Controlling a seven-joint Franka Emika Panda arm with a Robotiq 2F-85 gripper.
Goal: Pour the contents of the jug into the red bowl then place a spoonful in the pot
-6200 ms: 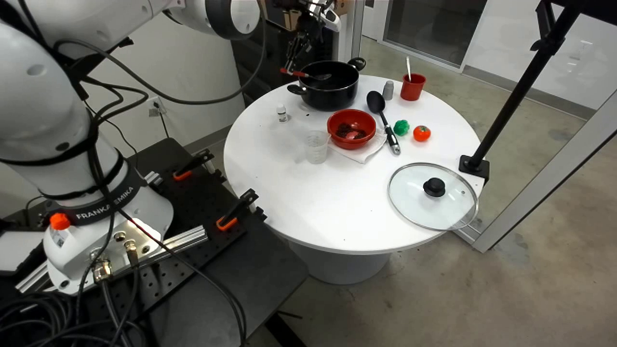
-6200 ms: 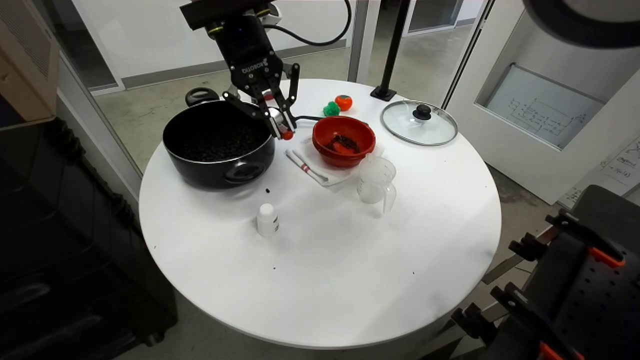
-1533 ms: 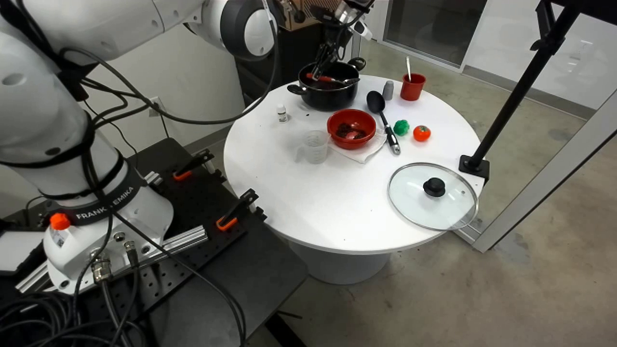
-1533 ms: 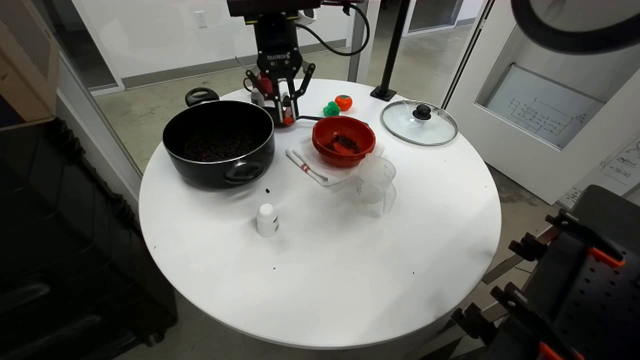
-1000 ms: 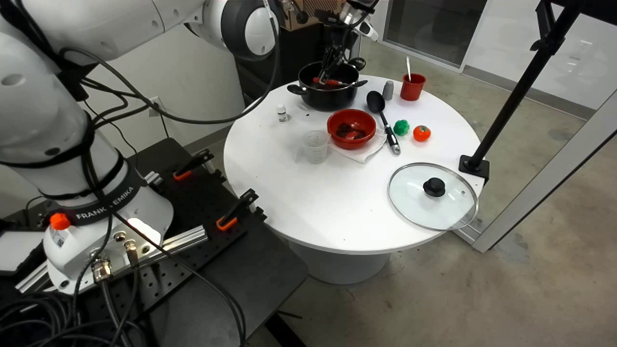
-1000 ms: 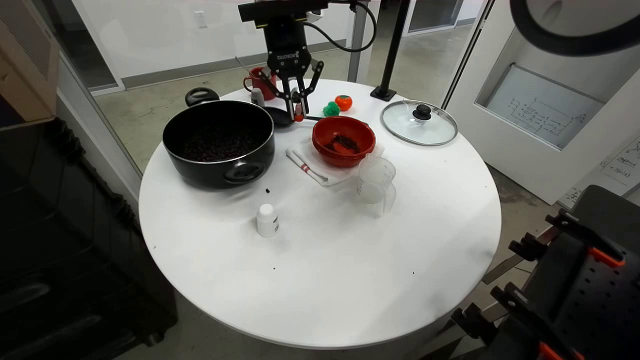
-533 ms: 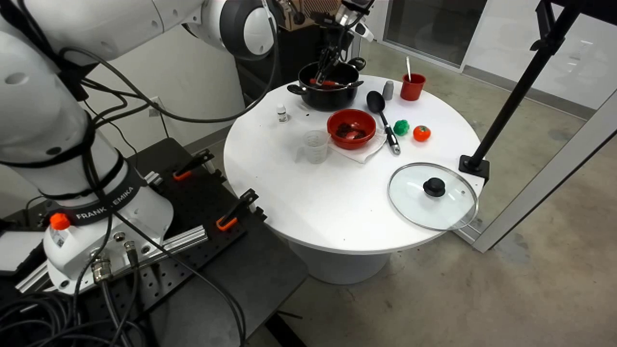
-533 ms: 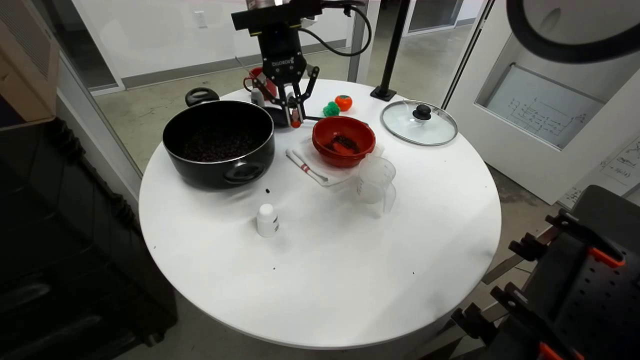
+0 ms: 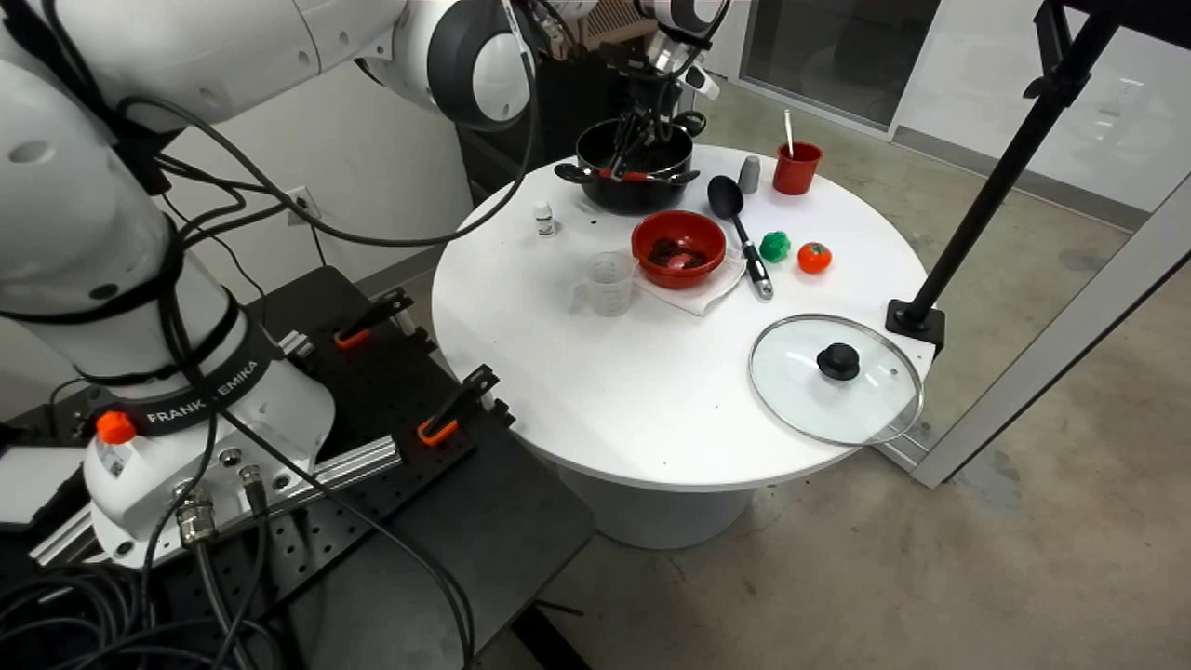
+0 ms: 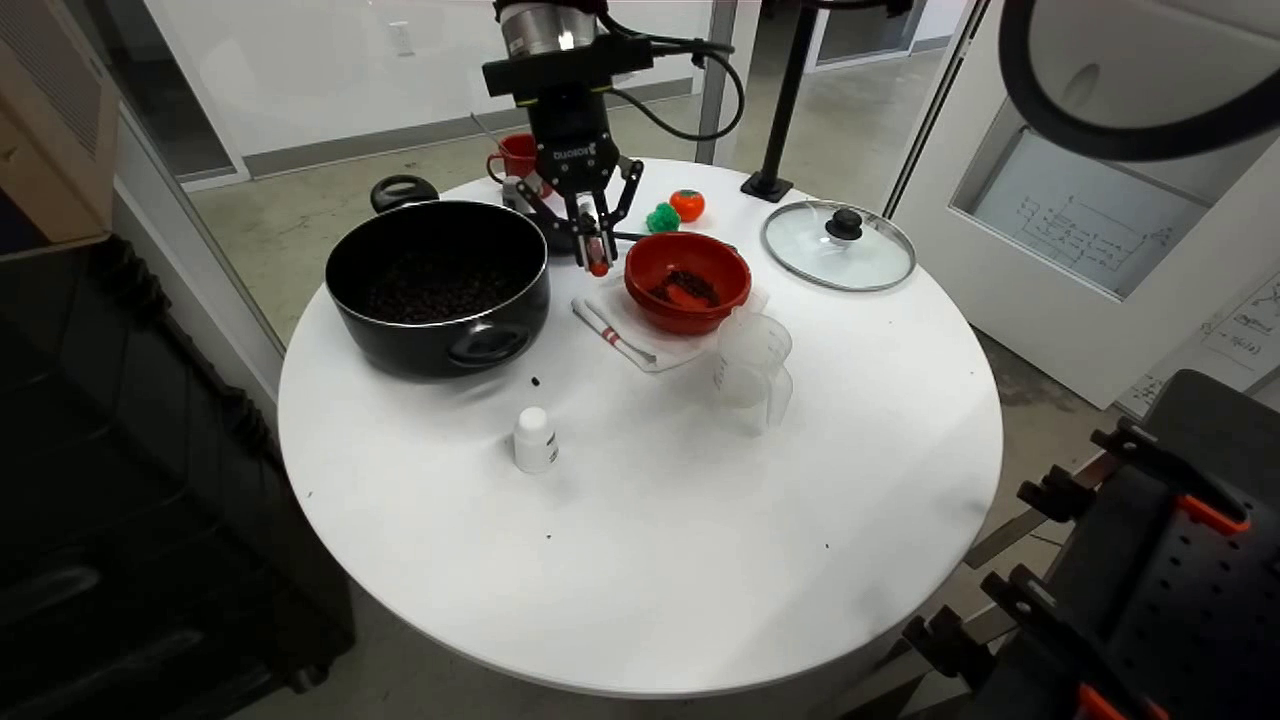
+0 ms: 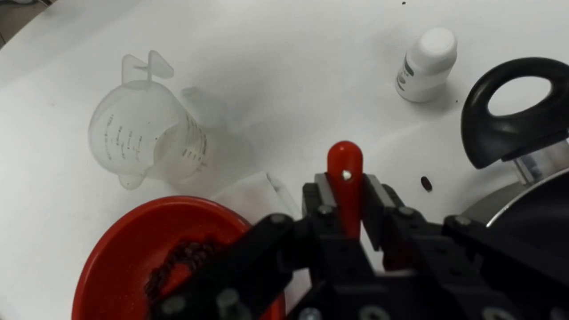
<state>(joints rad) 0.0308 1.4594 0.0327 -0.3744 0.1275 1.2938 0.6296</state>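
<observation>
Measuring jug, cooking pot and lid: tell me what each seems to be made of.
Measuring jug: likely plastic, satin; its cloudy, translucent wall carries printed marks.
Cooking pot: probably metal with a smooth black coating; a bright silvery line edges its rim.
Lid: apparently glass, glossy and clear, with a silvery, likely metal band.

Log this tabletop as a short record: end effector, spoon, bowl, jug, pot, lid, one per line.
End effector: closed on a red-handled spoon
Spoon load: too small to tell
Red bowl: dark beans inside, white napkin beneath
Jug: upright beside the bowl, looks nearly empty
Pot: uncovered, dark beans inside
Glass lid: on the table, knob up
</observation>
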